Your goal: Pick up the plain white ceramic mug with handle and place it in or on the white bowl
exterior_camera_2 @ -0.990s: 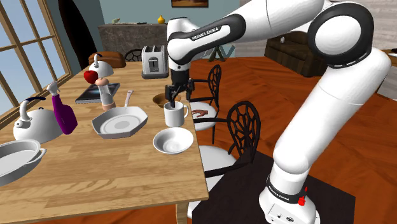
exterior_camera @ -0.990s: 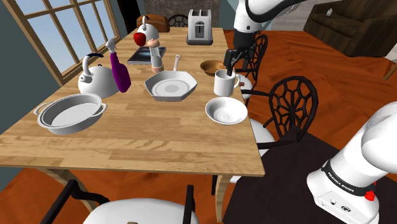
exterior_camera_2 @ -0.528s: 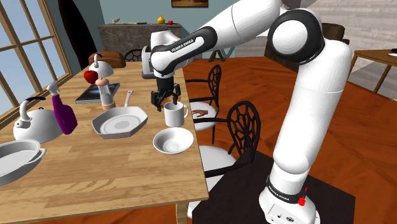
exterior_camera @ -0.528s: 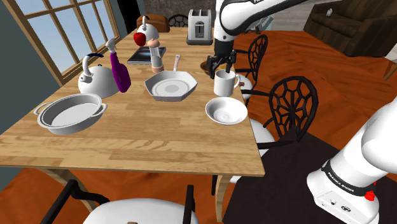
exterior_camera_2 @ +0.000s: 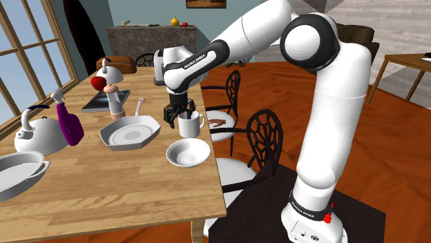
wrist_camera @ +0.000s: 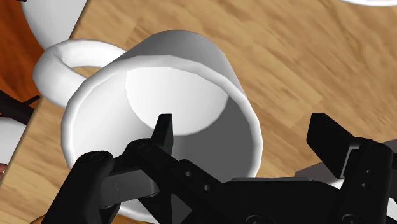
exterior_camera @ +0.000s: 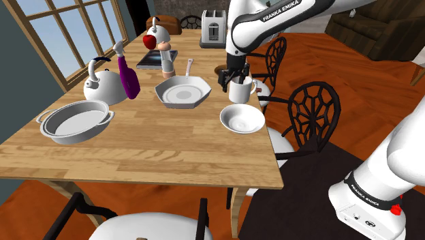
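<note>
Here, a plain white ceramic mug with a loop handle [exterior_camera: 242,89] stands upright on a pale wooden tabletop [exterior_camera: 156,146], near its edge. In the shoulder view the handle points to three o'clock. A shallow round white bowl [exterior_camera: 242,119] sits empty at six o'clock from the mug, just beside it but apart.

A white robot arm reaches down to the mug's nine o'clock side, where its black two-finger pincer [exterior_camera: 232,79] hangs at the rim. In the wrist view the pincer [wrist_camera: 245,124] is released. One finger dips inside the mug [wrist_camera: 184,54] and the other stands outside. The wall opposite the handle lies between them, untouched as far as can be seen. The second exterior view agrees, with the pincer [exterior_camera_2: 179,114] at the mug's [exterior_camera_2: 189,125] rim and the bowl [exterior_camera_2: 188,153] at six o'clock.

The mug will likely feel rigid and fairly light. Its smooth wall may slip, and it could chip if dropped. Pinching the wall, away from the handle, seems the soundest hold.
</note>
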Tool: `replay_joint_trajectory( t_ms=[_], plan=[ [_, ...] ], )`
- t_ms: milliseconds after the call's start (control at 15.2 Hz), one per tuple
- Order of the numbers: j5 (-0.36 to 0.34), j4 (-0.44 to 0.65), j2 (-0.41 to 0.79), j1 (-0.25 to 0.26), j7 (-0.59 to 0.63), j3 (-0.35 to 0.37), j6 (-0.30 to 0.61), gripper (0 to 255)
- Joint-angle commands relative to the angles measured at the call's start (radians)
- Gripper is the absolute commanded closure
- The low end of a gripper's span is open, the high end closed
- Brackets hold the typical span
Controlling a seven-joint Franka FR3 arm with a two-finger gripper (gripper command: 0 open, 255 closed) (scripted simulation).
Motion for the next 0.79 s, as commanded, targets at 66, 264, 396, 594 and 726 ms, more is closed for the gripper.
replay_joint_trajectory(
  t_ms=[66, 264, 396, 594, 726],
  plan=[
    [-0.001, -0.003, 0.006, 0.000, 0.001, 0.000, 0.010, 0],
    [-0.001, -0.003, 0.006, 0.000, 0.001, 0.000, 0.010, 0],
    [-0.001, -0.003, 0.006, 0.000, 0.001, 0.000, 0.009, 0],
    [-0.001, -0.003, 0.006, 0.000, 0.001, 0.000, 0.009, 255],
    [-0.001, -0.003, 0.006, 0.000, 0.001, 0.000, 0.009, 255]
  ],
)
